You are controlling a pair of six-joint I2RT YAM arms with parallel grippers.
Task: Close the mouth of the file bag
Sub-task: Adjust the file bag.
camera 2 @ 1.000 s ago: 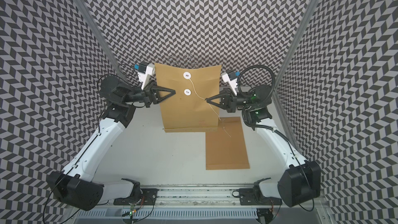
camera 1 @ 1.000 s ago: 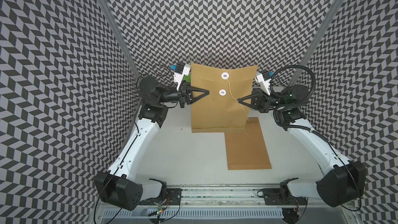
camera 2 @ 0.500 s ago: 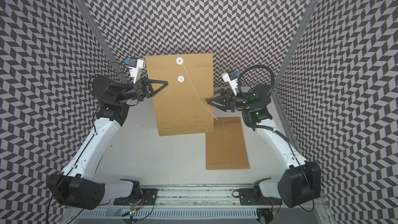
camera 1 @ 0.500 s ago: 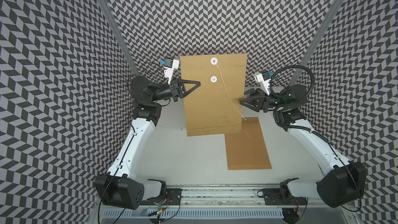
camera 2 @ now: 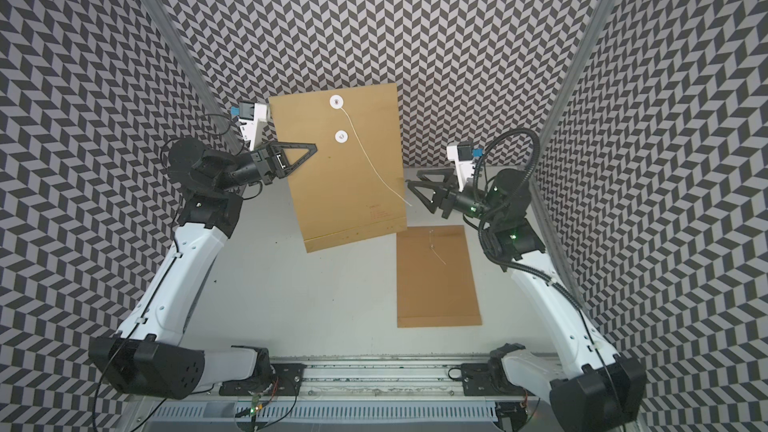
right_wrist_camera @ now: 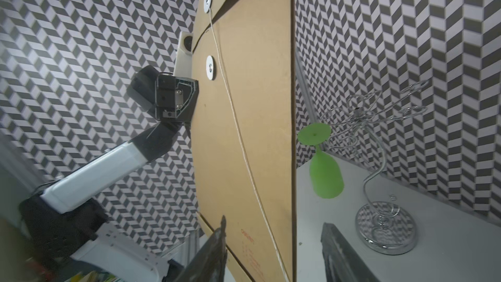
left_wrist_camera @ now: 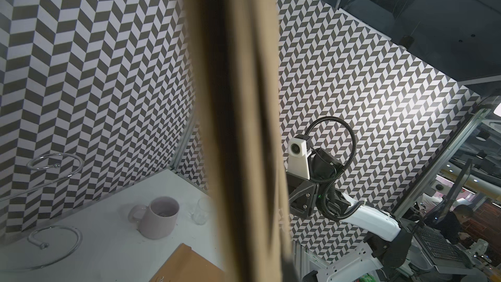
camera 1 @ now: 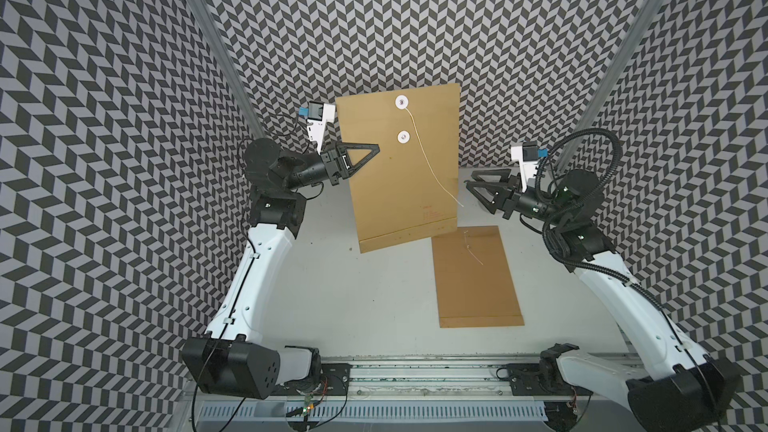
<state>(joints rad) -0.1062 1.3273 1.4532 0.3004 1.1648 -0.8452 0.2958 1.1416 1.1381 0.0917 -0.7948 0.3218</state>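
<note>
Between chevron-patterned walls, above the grey table (camera 1: 374,297), the left gripper (camera 1: 375,147) pinches one side edge of the upright kraft file bag (camera 1: 403,189), whose string (camera 1: 432,168) hangs loose. The right gripper (camera 1: 471,183) is spread open just beside the opposite edge.

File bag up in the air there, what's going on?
The left hand is shut on the file bag by its side edge, holding it upright over the table. Its string hangs loose from the upper button, not wound on the lower button. The right hand is open near the string's free end. A second bag lies flat.
</note>
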